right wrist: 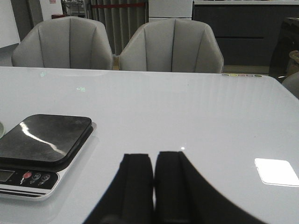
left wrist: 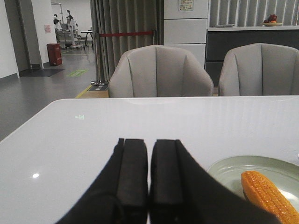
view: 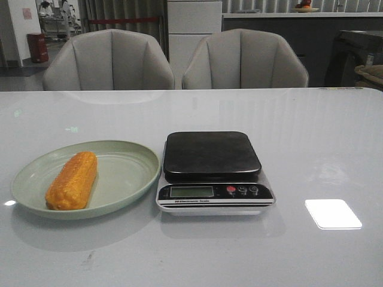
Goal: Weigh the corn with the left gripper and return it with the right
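Front view: the corn point(view: 72, 180) lies on the pale green plate point(view: 122, 173), just left of the scale point(view: 212, 172) (its platform bare). Left gripper point(left wrist: 148, 186) and right gripper point(right wrist: 153, 186) both have jaws part open, holding nothing.

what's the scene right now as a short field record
corn: stubby orange-yellow corn cob lying on pale green oval plate
scale: black-topped digital kitchen scale, platform bare, right of plate
left tool: blocky black left tool part open, holding nothing
right tool: black right tool part open, holding nothing
surface: glossy white table
weighing: not yet begun
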Controlling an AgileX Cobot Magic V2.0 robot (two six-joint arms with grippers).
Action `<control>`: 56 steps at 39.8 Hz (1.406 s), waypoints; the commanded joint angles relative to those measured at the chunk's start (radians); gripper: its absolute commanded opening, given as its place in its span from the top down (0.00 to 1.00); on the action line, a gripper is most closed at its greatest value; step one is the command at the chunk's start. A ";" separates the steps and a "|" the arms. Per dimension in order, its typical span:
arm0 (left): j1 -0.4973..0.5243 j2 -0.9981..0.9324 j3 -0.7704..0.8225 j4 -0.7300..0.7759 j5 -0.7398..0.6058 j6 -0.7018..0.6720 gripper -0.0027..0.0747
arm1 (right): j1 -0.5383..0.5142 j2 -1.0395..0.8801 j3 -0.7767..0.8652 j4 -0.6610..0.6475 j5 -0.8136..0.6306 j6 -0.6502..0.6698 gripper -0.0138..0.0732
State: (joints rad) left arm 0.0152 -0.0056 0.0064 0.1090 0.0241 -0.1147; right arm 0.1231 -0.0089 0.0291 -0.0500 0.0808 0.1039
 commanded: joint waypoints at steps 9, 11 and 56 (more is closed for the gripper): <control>0.002 -0.019 0.031 -0.009 -0.083 -0.002 0.82 | -0.007 -0.020 0.007 -0.001 -0.075 0.001 0.63; 0.002 -0.019 0.031 -0.009 -0.083 -0.002 0.82 | -0.007 -0.020 0.007 -0.001 -0.075 0.001 0.63; 0.002 -0.019 0.028 -0.009 -0.210 -0.004 0.82 | -0.007 -0.020 0.007 -0.001 -0.081 0.001 0.63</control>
State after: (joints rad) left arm 0.0152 -0.0056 0.0064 0.1090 -0.0798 -0.1147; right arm 0.1231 -0.0089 0.0291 -0.0500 0.0808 0.1039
